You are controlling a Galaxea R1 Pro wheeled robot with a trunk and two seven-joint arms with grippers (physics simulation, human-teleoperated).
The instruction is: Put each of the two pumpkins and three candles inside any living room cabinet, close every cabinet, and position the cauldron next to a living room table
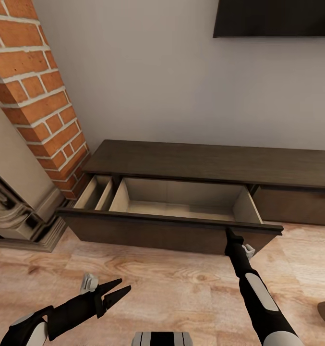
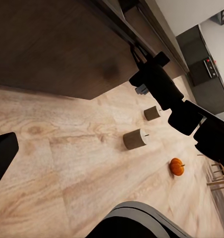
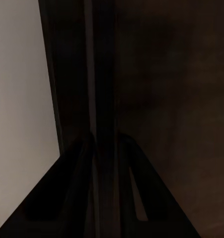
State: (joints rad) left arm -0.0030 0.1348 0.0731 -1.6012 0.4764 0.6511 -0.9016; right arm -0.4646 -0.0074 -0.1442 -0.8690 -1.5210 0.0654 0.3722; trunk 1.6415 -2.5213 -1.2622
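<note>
Dark wood cabinet (image 1: 215, 163) drawer front (image 1: 172, 229) stiff, heavy-sliding; right gripper (image 1: 228, 234) pinches its top edge, best hold there; left gripper (image 1: 115, 290) spread, empty; candles (image 2: 136, 139) likely light

The long dark brown cabinet (image 1: 215, 163) is sitting against the wall with its wide drawer (image 1: 172, 228) standing open, pale inside. I am seeing two stubby candles (image 2: 136, 139) and one orange pumpkin (image 2: 177, 167) resting apart on the plank floor.
</note>
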